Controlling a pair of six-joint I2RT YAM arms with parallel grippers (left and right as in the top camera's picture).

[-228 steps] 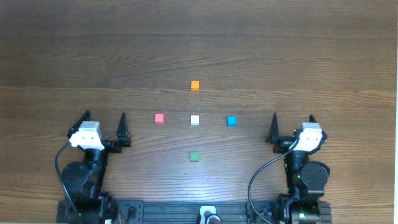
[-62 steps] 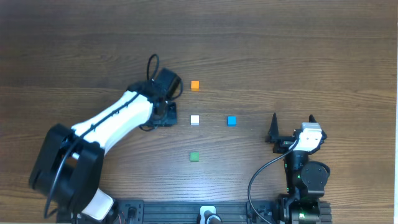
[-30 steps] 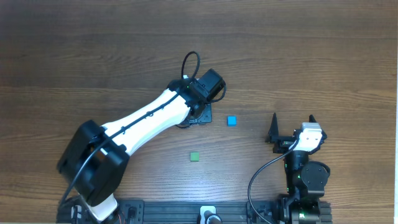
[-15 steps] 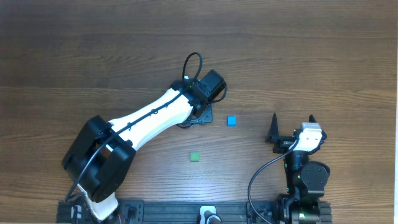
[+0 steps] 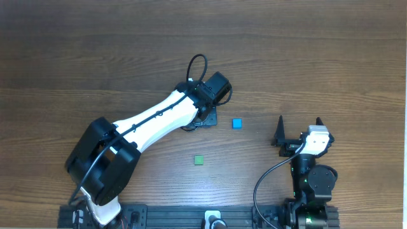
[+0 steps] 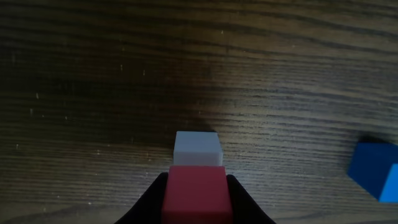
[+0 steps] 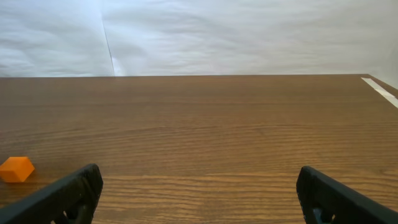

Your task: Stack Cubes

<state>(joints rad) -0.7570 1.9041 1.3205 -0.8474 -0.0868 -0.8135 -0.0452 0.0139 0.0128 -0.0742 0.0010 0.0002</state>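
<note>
My left gripper (image 6: 196, 180) is shut on a pink cube (image 6: 196, 200), held just above a white cube (image 6: 198, 148) that rests on the wooden table. In the top view the left arm stretches to the table's middle, with its gripper (image 5: 205, 118) covering both cubes. A blue cube (image 5: 236, 123) (image 6: 375, 178) lies just to the right of it, and a green cube (image 5: 199, 160) nearer the front. An orange cube (image 7: 17, 168) sits on the table farther back. My right gripper (image 5: 299, 131) (image 7: 199, 177) stands open near its base, holding nothing.
The wooden table (image 5: 318, 57) stretches wide behind and to both sides of the cubes. A pale wall (image 7: 249, 37) closes off the table's far edge.
The left arm left its rest pose, closed on the pink cube at the left and carried it right over the white cube. In the last half second it barely shifted. The right arm stayed still.
</note>
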